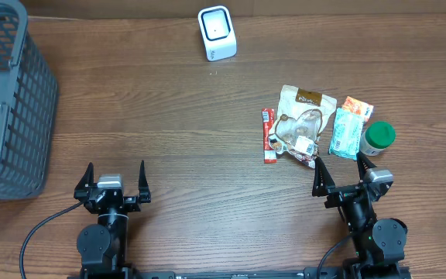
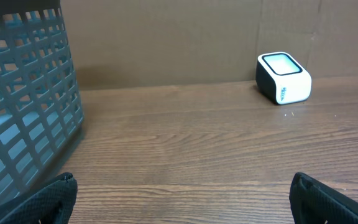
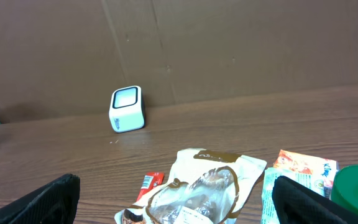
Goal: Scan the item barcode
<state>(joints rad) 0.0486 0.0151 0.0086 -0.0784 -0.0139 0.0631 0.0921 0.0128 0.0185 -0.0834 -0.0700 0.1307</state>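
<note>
A white barcode scanner point(image 1: 217, 32) stands at the table's back, also in the left wrist view as the scanner point(image 2: 283, 78) and in the right wrist view as the scanner point(image 3: 127, 109). Right of centre lie a tan and white snack pouch point(image 1: 303, 125), a red stick packet point(image 1: 269, 135), a teal packet, an orange packet point(image 1: 348, 128) and a green-lidded jar point(image 1: 379, 137). My right gripper point(image 1: 343, 173) rests open just in front of these items, with the pouch point(image 3: 207, 186) between its fingers' line of sight. At the front left my left gripper point(image 1: 115, 180) stands open over bare wood.
A grey mesh basket point(image 1: 6, 101) fills the left edge of the table, and its wall point(image 2: 23, 106) stands close on the left in the left wrist view. A brown cardboard wall point(image 3: 229, 43) runs behind the table.
</note>
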